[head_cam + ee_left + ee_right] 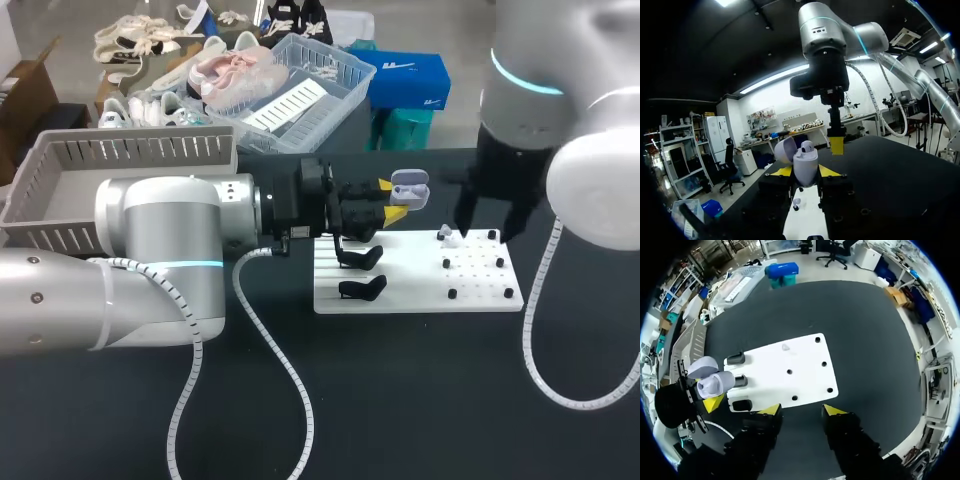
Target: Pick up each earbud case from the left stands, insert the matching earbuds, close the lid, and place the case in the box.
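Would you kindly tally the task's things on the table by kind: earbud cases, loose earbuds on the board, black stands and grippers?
Earbud case: 1
Loose earbud on the white board: 1
Black stands: 3
Grippers (left gripper, right gripper): 2
Total: 7

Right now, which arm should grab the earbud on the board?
Right. The right tool, open, hangs over the board near the earbud; the left tool is shut on the open case.
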Controlling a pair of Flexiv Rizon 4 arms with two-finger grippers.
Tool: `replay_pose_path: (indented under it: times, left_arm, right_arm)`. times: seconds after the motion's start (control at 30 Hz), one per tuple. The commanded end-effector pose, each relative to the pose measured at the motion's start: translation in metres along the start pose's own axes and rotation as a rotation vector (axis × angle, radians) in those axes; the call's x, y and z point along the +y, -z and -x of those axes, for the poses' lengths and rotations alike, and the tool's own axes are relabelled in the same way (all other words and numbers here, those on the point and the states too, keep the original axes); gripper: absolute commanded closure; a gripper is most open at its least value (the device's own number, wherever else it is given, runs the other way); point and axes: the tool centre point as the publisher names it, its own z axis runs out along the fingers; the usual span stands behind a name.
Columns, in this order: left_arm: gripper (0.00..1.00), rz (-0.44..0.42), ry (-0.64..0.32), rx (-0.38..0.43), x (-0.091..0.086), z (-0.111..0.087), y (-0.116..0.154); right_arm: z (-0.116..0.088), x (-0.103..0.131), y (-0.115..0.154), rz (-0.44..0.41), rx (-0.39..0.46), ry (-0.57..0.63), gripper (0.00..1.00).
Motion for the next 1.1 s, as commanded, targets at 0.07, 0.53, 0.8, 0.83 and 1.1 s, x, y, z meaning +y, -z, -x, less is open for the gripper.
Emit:
replay_pose_path:
  times: [0.07,0.53,0.8,0.83,1.1]
  left_arm:
    - [1.0,0.005,-0.001,0.0,0.0,0.0,-0.001]
    - [1.0,0.005,-0.001,0.0,0.0,0.0,-0.001]
    - [1.0,0.005,-0.001,0.0,0.0,0.0,-0.001]
    - [1.0,0.005,-0.001,0.0,0.0,0.0,-0.001]
    - [1.0,0.005,-0.001,0.0,0.0,0.0,-0.001]
  right_arm:
    - [0.012,-0.004,-0.02,0.03,0.01,0.099,0.53]
    - [0.053,0.002,-0.072,0.099,0.058,0.291,0.49]
    - [0.068,0.008,-0.088,0.189,0.055,0.261,0.51]
    - [0.069,0.009,-0.089,0.191,0.055,0.248,0.51]
    - [0.078,0.013,-0.097,0.238,0.071,0.177,0.51]
